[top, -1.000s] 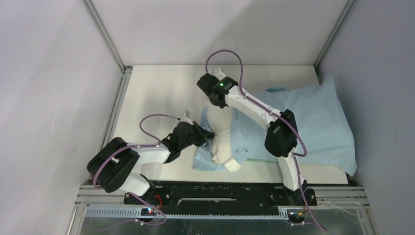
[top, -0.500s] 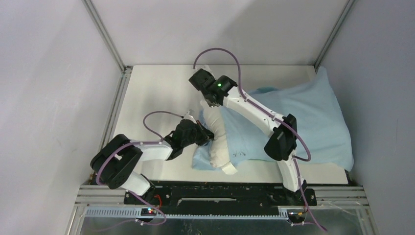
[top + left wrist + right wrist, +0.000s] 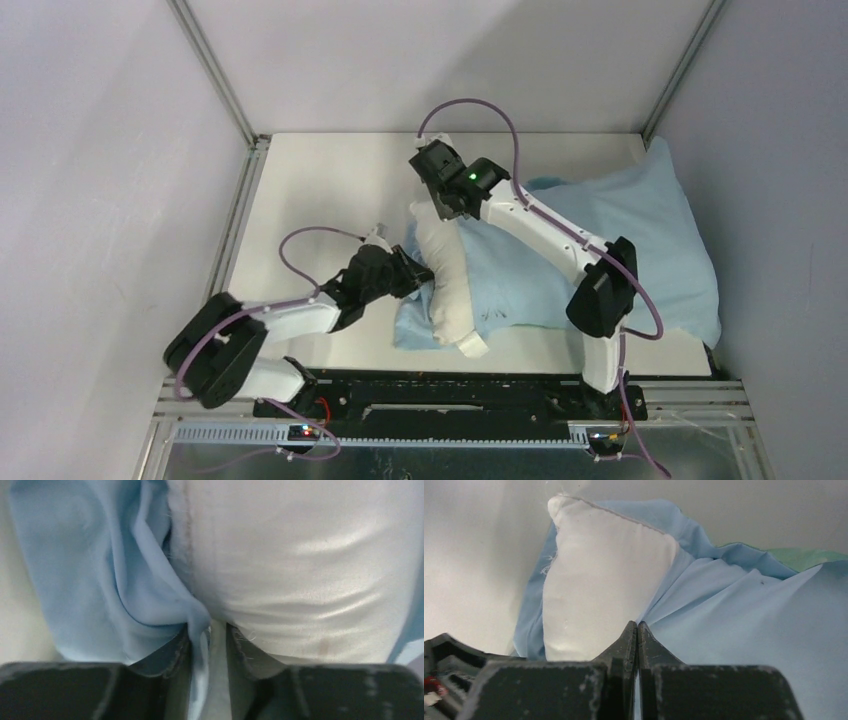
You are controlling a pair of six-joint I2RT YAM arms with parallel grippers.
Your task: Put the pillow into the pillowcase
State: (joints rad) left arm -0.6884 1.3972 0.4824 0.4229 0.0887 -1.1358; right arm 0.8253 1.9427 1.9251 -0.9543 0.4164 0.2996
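Note:
The cream pillow (image 3: 442, 275) sticks out of the left mouth of the light blue pillowcase (image 3: 620, 240), its white tag (image 3: 471, 343) at the near end. My left gripper (image 3: 421, 279) is at the pillow's left side. In the left wrist view it (image 3: 209, 639) is slightly open around the pillowcase edge (image 3: 125, 580), with a fold of pillow cloth (image 3: 300, 555) between the tips as well. My right gripper (image 3: 438, 203) is at the pillow's far end. In the right wrist view it (image 3: 637, 626) is shut with nothing seen between the tips, over the line where pillow (image 3: 599, 590) meets pillowcase (image 3: 749, 630).
The white table (image 3: 320, 190) shows to the left and far side of the bedding. Grey walls and metal frame posts (image 3: 215, 80) close it in. The pillowcase's right end lies against the right wall (image 3: 770, 200). A greenish inner side (image 3: 809, 557) shows at the pillowcase mouth.
My right gripper swung left and farther away, then came back right at the pillow's far end; its elbow moved right. My left gripper began to open and its elbow moved left a little.

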